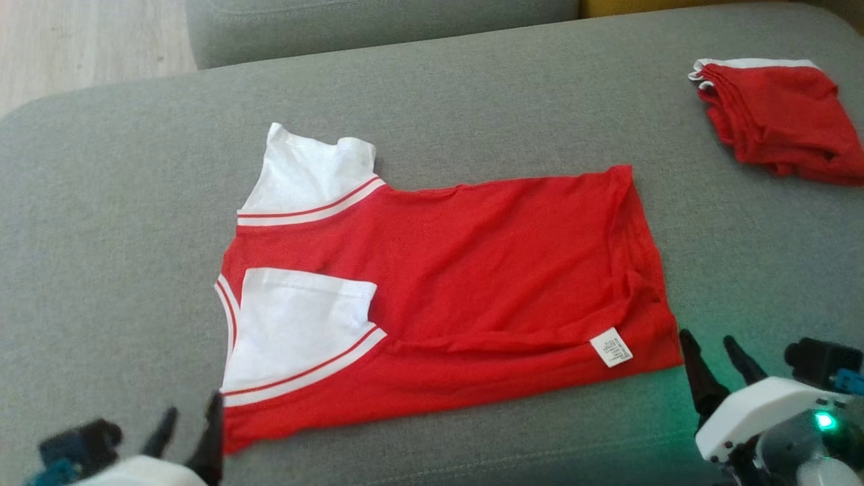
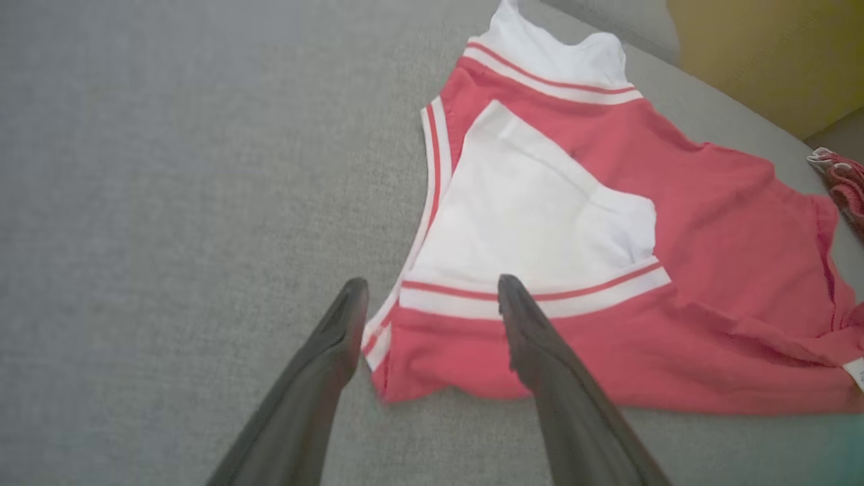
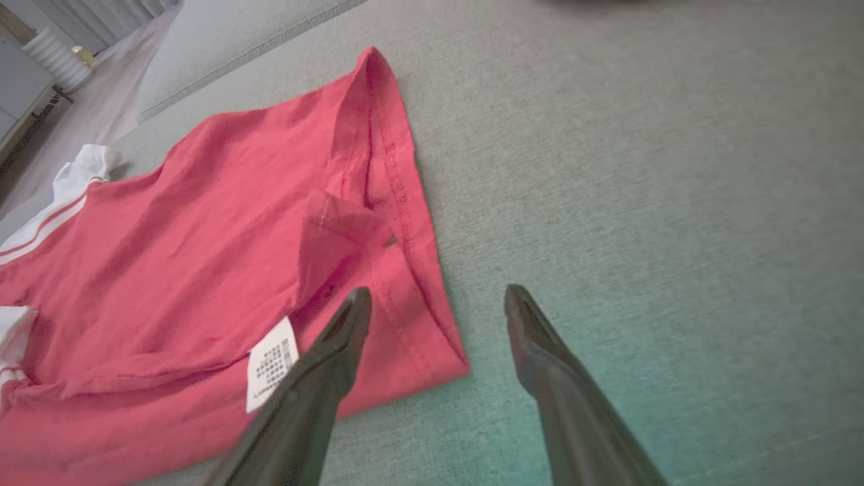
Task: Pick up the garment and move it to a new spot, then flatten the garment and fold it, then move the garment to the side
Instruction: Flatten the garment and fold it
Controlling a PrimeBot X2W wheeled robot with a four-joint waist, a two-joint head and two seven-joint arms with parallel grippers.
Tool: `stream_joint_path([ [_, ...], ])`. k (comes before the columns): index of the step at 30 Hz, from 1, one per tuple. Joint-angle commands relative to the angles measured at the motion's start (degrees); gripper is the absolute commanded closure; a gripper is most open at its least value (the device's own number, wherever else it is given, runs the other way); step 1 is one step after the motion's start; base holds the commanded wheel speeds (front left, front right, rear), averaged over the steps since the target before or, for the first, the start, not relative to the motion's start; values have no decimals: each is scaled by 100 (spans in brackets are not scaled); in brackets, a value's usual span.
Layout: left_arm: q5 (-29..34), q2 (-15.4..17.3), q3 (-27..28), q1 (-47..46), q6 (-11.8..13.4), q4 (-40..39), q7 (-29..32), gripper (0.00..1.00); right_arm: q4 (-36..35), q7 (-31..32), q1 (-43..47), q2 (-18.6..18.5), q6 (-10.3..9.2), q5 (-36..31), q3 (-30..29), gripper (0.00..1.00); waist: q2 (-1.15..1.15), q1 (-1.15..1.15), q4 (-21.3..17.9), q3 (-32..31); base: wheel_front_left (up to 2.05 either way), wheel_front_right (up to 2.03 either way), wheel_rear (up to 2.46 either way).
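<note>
The garment [image 1: 466, 270] is a red shirt with white sleeves, lying partly folded on the grey sofa cushion [image 1: 121, 202], its near side turned over onto the body. A white care label [image 1: 611, 347] shows near its right hem. My left gripper [image 1: 191, 418] stands open at the garment's lower left corner [image 2: 385, 385], holding nothing; in the left wrist view the gripper [image 2: 432, 287] straddles that corner of the garment [image 2: 675, 223]. Just off the lower right corner my right gripper [image 1: 709, 341] is open and empty; the right wrist view shows it [image 3: 437, 297] beside the hem [image 3: 412, 270].
A second red garment [image 1: 783, 121], folded, lies at the cushion's far right. Another grey cushion [image 1: 378, 27] sits behind, with wooden floor [image 1: 81, 40] at far left. A yellow surface [image 2: 763, 54] lies beyond the cushion's edge.
</note>
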Motion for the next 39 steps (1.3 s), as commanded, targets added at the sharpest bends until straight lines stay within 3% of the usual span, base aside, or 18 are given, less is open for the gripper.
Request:
stream_joint_path([
  [1, 84, 159, 297, -379, -33, -293, -47, 0, -273, -90, -52, -22, -5, -79, 73, 0, 0, 0, -48, 29, 0, 0, 0],
  [6, 379, 714, 267, -1146, -184, -670, 289, 0, -635, -323, -226, 10, -5, -265, 174, 0, 0, 0, -221, 180, 0, 0, 0],
  [8, 405, 961, 109, -1637, -401, -711, 607, 0, -751, -389, -390, 19, -5, -319, 308, 0, 0, 0, -300, 290, 0, 0, 0],
  [16, 493, 1802, -231, -3957, -1030, 240, 1880, 0, -735, -521, -1337, 31, -5, -434, 1116, 0, 0, 0, -745, 1013, 0, 0, 0],
  [25, 590, 2188, -257, -5728, -1148, 1817, 2520, 0, -425, -795, -2069, 4, -5, -376, 1846, 0, 0, 0, -1211, 1665, 0, 0, 0],
  [39, 745, 2452, -368, -6457, -1190, 3111, 2559, 0, -332, -1005, -2389, -83, -5, -284, 2219, 0, 0, 0, -1476, 1929, 0, 0, 0],
])
